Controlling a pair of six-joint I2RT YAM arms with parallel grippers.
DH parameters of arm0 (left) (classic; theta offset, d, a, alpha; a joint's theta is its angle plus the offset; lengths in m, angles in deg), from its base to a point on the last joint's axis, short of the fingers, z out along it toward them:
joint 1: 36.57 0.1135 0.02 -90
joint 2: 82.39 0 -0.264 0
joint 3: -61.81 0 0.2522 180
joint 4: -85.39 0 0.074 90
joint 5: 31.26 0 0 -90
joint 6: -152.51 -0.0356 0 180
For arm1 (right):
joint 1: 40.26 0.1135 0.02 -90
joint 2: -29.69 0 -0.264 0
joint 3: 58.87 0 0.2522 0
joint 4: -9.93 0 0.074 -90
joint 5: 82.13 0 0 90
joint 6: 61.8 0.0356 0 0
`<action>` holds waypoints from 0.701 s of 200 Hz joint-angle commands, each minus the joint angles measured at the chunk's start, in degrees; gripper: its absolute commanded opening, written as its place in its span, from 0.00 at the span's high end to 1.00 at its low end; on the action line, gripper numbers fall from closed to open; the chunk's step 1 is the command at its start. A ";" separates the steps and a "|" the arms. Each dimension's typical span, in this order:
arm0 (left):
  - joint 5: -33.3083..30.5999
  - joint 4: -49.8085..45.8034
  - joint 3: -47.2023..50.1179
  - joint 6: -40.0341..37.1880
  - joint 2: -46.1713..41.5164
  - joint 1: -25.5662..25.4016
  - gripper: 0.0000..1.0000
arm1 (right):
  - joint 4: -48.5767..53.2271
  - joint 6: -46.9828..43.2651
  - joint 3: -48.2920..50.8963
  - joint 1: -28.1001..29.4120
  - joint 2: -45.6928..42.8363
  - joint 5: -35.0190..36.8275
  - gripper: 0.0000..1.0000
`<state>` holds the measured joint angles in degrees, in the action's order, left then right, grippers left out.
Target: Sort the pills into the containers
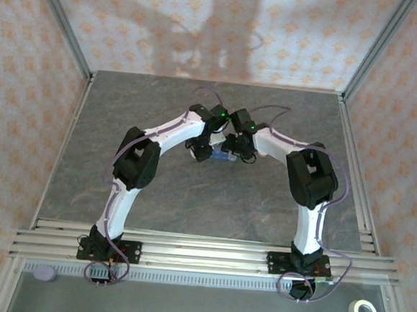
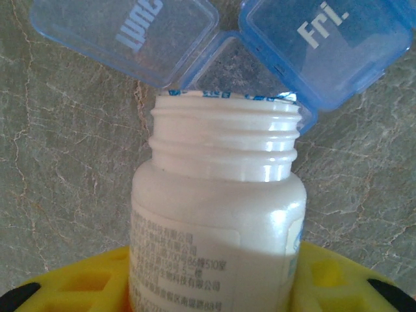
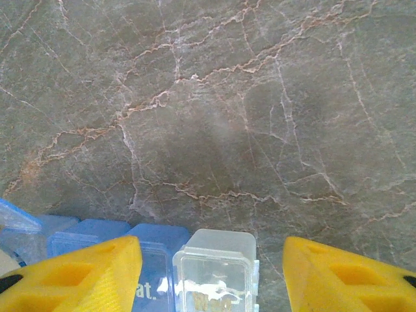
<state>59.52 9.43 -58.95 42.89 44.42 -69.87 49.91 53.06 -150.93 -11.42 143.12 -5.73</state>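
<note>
Where lids read "Fri." and "at.", the translucent blue pill-organiser strip (image 2: 312, 45) sits between both arms.
Left gripper (image 2: 214, 289) clamps a white plastic bottle (image 2: 218, 214) with Chinese print; right gripper (image 3: 211, 250), jaws parted, straddles the strip's end.

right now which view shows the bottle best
Left wrist: the bottle is close up, uncapped, its threaded neck and label plain. The top view gives at most a pale speck by the left gripper; right wrist, perhaps a whitish sliver at its lower left edge.
</note>
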 commanded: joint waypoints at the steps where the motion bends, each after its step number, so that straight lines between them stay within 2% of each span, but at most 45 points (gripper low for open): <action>1: -1.42 -1.80 -0.70 -0.95 -1.39 -0.45 1.00 | 0.46 1.06 1.79 0.34 0.24 -0.43 0.40; 140: 0.76 -4.70 -0.32 -3.06 -3.05 0.92 1.00 | 0.06 1.86 3.21 0.52 -1.28 -1.60 0.40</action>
<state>60.00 7.97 -58.95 41.36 44.37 -69.54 47.14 54.77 -148.64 -11.42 142.22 -7.20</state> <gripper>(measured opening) 0.432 0.597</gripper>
